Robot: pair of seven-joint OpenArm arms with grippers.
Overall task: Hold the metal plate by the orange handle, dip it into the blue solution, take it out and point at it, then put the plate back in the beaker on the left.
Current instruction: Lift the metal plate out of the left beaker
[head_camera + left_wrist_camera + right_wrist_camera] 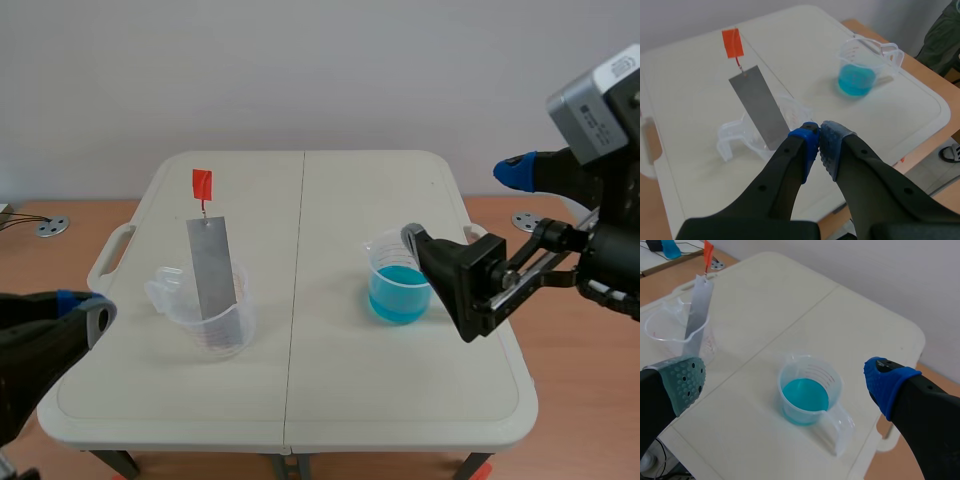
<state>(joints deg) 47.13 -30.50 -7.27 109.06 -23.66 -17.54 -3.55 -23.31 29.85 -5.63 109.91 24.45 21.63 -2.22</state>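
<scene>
Leaning in the left beaker (232,330), the metal plate (212,265) is awaiting the clenched left hand (819,142), which is needing to open and pinch only the orange handle (202,185); the right hand (782,380) is hanging released.

No readable text anywhere; graduation marks (815,372) on the beaker (836,390) are too faint.

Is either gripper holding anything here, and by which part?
Nothing is held. The left gripper is shut empty, the right gripper open; the metal plate stands untouched in its beaker.
</scene>
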